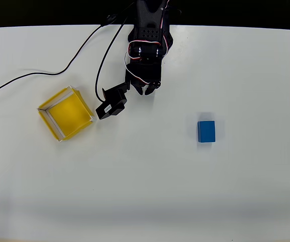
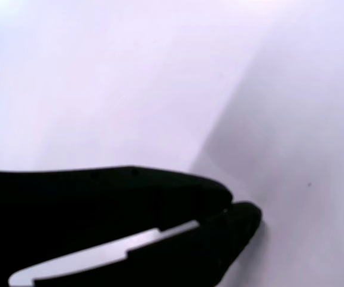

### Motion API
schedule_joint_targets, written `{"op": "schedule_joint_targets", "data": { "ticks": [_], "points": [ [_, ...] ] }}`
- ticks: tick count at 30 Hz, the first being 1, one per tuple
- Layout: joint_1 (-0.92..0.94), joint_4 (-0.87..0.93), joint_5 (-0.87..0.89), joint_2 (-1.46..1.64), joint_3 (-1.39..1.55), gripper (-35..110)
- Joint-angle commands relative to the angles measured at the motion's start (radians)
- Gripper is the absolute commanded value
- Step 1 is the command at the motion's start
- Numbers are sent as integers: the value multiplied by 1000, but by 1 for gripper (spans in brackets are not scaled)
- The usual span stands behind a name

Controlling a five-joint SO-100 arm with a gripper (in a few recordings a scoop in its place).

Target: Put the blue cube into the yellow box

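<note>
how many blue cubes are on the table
1. The blue cube sits alone on the white table at the right in the overhead view, far from the yellow box at the left.

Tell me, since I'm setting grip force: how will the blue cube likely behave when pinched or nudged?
The blue cube looks solid and boxy with flat faces, so it probably stays stiff and won't roll. It rests flat on the smooth white table, so a nudge would likely slide it, not tip it. Its matte-looking faces should give the gripper fair purchase.
</note>
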Motion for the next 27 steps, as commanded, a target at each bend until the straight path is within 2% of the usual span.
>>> {"op": "schedule_joint_targets", "data": {
  "ticks": [1,18,27],
  "points": [
    [-18,17,-9,28,28,0],
    [-41,-23,-66,23,15,2],
    [-106,-236,31,-390,-448,21]
  ]
}}
